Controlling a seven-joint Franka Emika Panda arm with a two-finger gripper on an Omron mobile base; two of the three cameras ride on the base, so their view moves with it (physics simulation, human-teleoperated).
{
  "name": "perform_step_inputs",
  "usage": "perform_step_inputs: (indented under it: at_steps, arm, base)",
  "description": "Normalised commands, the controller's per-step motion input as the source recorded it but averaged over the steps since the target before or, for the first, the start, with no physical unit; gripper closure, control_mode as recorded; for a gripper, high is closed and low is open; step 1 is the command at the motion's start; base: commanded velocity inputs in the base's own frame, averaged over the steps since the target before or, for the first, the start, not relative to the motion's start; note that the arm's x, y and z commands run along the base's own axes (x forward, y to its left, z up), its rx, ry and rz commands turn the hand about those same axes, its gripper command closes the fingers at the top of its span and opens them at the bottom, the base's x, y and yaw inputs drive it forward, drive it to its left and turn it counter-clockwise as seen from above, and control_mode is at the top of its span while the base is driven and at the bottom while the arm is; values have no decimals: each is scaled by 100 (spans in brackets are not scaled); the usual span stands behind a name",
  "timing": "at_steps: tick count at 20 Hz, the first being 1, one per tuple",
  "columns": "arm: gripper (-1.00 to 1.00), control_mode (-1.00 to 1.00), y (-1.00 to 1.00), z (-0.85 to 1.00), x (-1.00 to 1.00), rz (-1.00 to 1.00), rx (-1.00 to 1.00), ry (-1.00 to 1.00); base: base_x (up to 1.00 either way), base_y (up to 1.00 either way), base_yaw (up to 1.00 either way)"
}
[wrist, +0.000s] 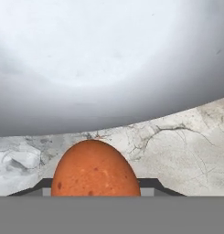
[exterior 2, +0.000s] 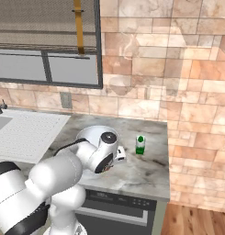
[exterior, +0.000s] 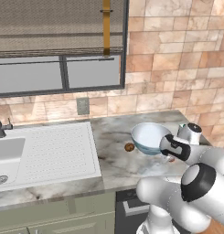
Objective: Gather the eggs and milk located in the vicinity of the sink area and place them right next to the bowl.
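Right then, your arm was carrying the second egg toward the bowl, and the delivery step looked close to done. In the hand view the gripper (wrist: 94, 194) was pinching the orange egg (wrist: 93, 168), which sat low between the finger tips, with the pale curved wall of the bowl (wrist: 109, 59) looming just beyond it and veined marble counter (wrist: 186, 151) beneath.

From the left base view, the bowl (exterior: 149, 137) stood on the counter (exterior: 113, 160) to the right of the sink (exterior: 45, 153), and your arm's wrist reached in at the bowl's near right side. The dark brown egg (exterior: 129, 147) already lay on the counter just beside the bowl's left edge. In the right base view, a small bottle with a green cap (exterior 2: 140, 145) stood on the counter to the right of the bowl (exterior 2: 88, 133); I judged it to be the milk, though that was too small to confirm.

Your next move, by my judgement, called for lowering the egg until it touched the counter next to the bowl, then spreading the fingers gently so it did not roll. The risk was bumping the bowl or letting the egg drop from any height.
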Motion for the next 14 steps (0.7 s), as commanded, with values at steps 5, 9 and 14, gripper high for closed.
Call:
perform_step_inputs:
  at_steps: [5,9,14]
  arm:
    - [100,-100,0,-2,16,0,2,-10]
    - [100,-100,0,-3,20,0,3,-6]
    - [100,-100,1,-1,3,0,1,-4]
  base:
    - [0,0,0]
    - [0,0,0]
    - [0,0,0]
